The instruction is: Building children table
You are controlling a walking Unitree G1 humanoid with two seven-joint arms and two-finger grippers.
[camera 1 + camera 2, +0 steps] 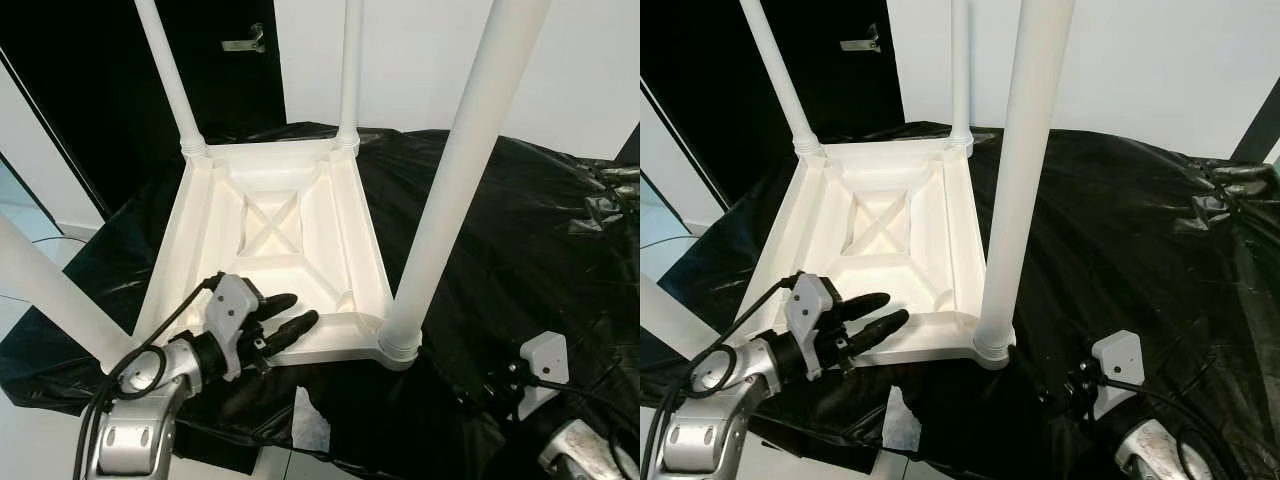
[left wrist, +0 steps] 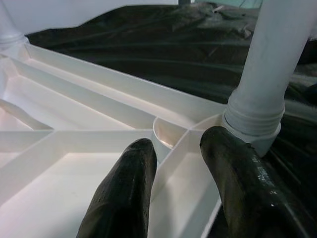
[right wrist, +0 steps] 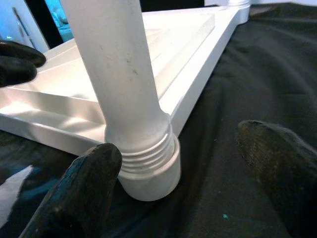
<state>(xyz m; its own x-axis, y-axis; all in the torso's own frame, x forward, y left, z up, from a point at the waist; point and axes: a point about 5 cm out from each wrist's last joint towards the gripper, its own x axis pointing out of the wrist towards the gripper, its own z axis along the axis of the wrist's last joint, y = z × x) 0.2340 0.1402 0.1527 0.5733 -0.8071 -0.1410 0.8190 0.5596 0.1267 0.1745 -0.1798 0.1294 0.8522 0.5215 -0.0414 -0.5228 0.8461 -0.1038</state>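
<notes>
The white children's table [image 1: 352,232] lies upside down on a black sheet. White legs stand in its corners: far left leg [image 1: 170,80], far right leg [image 1: 349,70], near right leg [image 1: 460,170] and near left leg [image 1: 50,290]. My left gripper [image 1: 301,308] is open, its black fingers [image 2: 124,193] lying over the table's near rim, a short way left of the near right leg's threaded collar [image 2: 252,119]. My right gripper [image 3: 178,144] is open low on the sheet at the near right, and that leg's base [image 3: 148,168] stands close in front of one finger [image 3: 84,188].
The black sheet [image 1: 520,230] covers the whole work surface and is wrinkled at the far right. A crumpled white scrap [image 1: 310,420] hangs at the near edge. A dark door with a metal handle [image 1: 245,42] stands behind on the left, and a white wall on the right.
</notes>
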